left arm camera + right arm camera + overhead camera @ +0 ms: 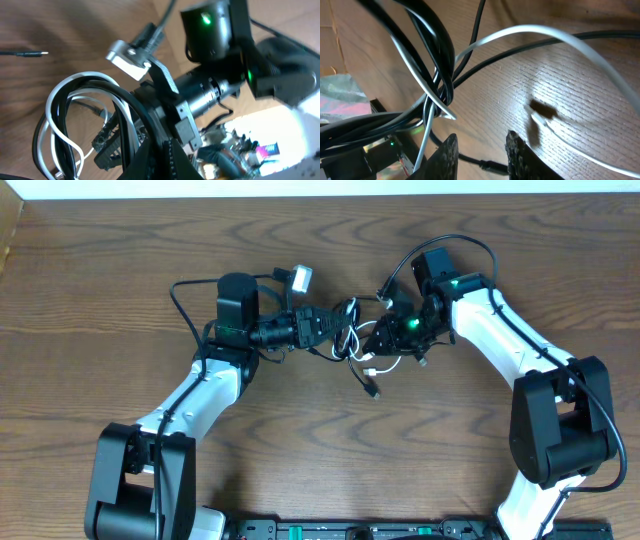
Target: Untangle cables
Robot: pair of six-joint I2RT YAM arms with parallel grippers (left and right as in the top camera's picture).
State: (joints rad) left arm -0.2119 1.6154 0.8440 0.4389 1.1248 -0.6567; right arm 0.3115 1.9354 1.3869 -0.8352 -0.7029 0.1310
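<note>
The black cable (347, 313) and the white cable (352, 345) hang knotted together above the table's middle, between my two grippers. The left gripper (334, 330) reaches in from the left, shut on black cable strands (131, 106) that run into its closed fingers (172, 160). A white loop (60, 131) hangs beside those strands. The right gripper (384, 336) hovers just right of the tangle, open (482, 156). The black plug (492, 166) lies on the wood beyond its gap, untouched. Twisted black strands (439, 47) and a white strand (555, 35) cross above its fingers.
The white cable's plug (540, 118) rests on the wood (580, 90), and in the overhead view a white plug (371, 370) and a black plug (374, 391) trail toward the front. A thin black plug end (25, 52) lies apart. Thick arm wires (185, 305) loop behind the left arm.
</note>
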